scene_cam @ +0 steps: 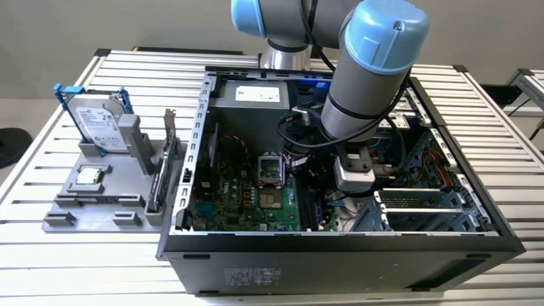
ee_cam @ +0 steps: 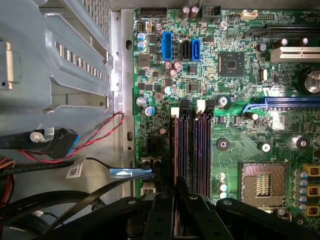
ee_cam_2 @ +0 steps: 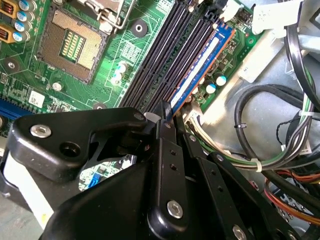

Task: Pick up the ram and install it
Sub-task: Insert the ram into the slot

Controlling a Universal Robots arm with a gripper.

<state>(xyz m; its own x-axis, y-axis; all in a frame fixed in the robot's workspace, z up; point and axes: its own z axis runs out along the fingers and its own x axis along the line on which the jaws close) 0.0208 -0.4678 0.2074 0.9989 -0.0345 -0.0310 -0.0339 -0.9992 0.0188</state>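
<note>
The gripper [ee_cam_2: 162, 117] is down inside the computer case [scene_cam: 340, 245], right over the memory slots [ee_cam: 192, 150] next to the empty processor socket [ee_cam_2: 75, 42]. Its fingers are pinched on the end of the ram [ee_cam_2: 197, 70], which sits edge-up in the outermost slot, farthest from the socket. My worry: if the stick is a bit tilted or off the notch, pushing harder could jam it or leave one end unlatched.

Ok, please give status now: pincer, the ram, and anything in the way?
Pincer down inside the case, shut on the ram. Ram standing in the outermost slot of the motherboard. Cables lie close beside.
</note>
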